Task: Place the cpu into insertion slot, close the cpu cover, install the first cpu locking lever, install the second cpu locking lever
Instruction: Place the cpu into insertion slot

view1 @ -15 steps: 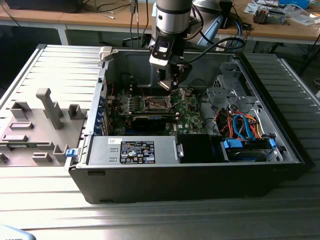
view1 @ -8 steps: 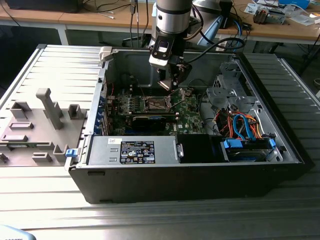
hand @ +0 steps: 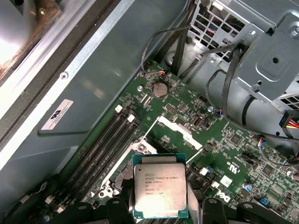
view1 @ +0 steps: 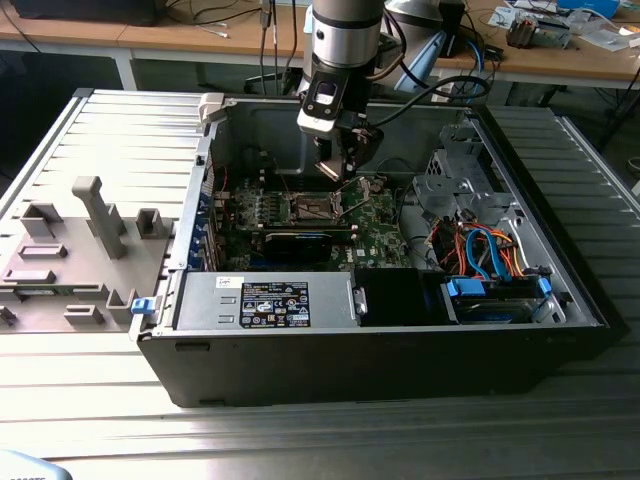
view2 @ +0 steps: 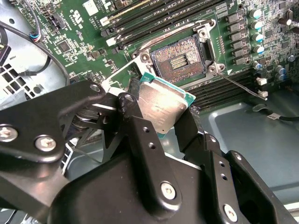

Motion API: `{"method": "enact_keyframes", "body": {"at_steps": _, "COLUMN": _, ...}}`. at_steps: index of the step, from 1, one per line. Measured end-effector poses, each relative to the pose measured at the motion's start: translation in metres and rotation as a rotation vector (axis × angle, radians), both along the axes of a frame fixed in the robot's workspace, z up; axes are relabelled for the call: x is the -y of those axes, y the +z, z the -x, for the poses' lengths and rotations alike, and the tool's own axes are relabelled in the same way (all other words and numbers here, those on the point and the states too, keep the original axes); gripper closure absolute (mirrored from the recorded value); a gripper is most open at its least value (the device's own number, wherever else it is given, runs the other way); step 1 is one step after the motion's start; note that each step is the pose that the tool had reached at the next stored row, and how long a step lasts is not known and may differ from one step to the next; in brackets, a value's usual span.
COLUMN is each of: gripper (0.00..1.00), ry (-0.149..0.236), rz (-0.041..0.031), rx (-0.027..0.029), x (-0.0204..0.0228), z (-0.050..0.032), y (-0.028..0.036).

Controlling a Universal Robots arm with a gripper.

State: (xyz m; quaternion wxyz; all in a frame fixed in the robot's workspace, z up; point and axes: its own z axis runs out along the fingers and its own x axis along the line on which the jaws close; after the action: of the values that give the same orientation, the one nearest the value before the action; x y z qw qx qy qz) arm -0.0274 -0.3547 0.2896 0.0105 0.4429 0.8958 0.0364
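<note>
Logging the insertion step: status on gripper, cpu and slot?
Gripper shut on the cpu, above the green board. Insertion slot open, empty, cpu not yet seated. Nothing lying across the slot.

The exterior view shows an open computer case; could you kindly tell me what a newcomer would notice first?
The arm reaches down into the open computer case. Its tool grips the cpu by its edges, near the empty insertion slot on the green motherboard.

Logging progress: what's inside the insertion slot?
Only bare dark contacts inside the square silver-rimmed insertion slot; the silvery-grey square cpu is gripped in the black fingers, hiding the slot's near edge.
</note>
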Motion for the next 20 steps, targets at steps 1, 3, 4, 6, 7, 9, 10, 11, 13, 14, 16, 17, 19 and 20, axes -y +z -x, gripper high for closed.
{"method": "enact_keyframes", "body": {"at_steps": 1, "gripper": 0.45, "ry": -0.002, "rz": 0.0000, "rx": 0.0000, "x": 0.0000, "z": 0.0000, "y": -0.0001}}
{"method": "enact_keyframes", "body": {"at_steps": 3, "gripper": 0.45, "ry": -0.004, "rz": 0.0000, "rx": 0.0000, "x": 0.0000, "z": 0.0000, "y": -0.0001}}
{"method": "enact_keyframes", "body": {"at_steps": 4, "gripper": 0.45, "ry": -0.005, "rz": 0.0000, "rx": 0.0000, "x": 0.0000, "z": 0.0000, "y": -0.0001}}
{"method": "enact_keyframes", "body": {"at_steps": 6, "gripper": 0.45, "ry": -0.008, "rz": -0.0001, "rx": 0.0000, "x": 0.0000, "z": 0.0000, "y": -0.0002}}
{"method": "enact_keyframes", "body": {"at_steps": 7, "gripper": 0.45, "ry": -0.010, "rz": 0.0000, "rx": 0.0000, "x": 0.0000, "z": 0.0000, "y": -0.0002}}
{"method": "enact_keyframes", "body": {"at_steps": 9, "gripper": 0.45, "ry": -0.012, "rz": 0.0000, "rx": 0.0000, "x": 0.0000, "z": 0.0000, "y": -0.0003}}
{"method": "enact_keyframes", "body": {"at_steps": 10, "gripper": 0.45, "ry": -0.013, "rz": 0.0000, "rx": 0.0000, "x": 0.0000, "z": 0.0000, "y": -0.0003}}
{"method": "enact_keyframes", "body": {"at_steps": 11, "gripper": 0.45, "ry": -0.015, "rz": 0.0000, "rx": 0.0000, "x": 0.0000, "z": 0.0000, "y": -0.0003}}
{"method": "enact_keyframes", "body": {"at_steps": 13, "gripper": 0.45, "ry": -0.017, "rz": 0.0000, "rx": 0.0000, "x": 0.0000, "z": 0.0000, "y": -0.0004}}
{"method": "enact_keyframes", "body": {"at_steps": 14, "gripper": 0.45, "ry": -0.018, "rz": -0.0001, "rx": 0.0000, "x": 0.0000, "z": 0.0000, "y": -0.0004}}
{"method": "enact_keyframes", "body": {"at_steps": 16, "gripper": 0.45, "ry": -0.021, "rz": 0.0000, "rx": 0.0000, "x": 0.0000, "z": 0.0000, "y": -0.0004}}
{"method": "enact_keyframes", "body": {"at_steps": 17, "gripper": 0.45, "ry": -0.022, "rz": -0.0001, "rx": 0.0000, "x": 0.0000, "z": 0.0000, "y": -0.0005}}
{"method": "enact_keyframes", "body": {"at_steps": 19, "gripper": 0.45, "ry": -0.024, "rz": 0.0000, "rx": 0.0000, "x": 0.0000, "z": 0.0000, "y": -0.0005}}
{"method": "enact_keyframes", "body": {"at_steps": 20, "gripper": 0.45, "ry": -0.025, "rz": 0.0000, "rx": 0.0000, "x": 0.0000, "z": 0.0000, "y": -0.0005}}
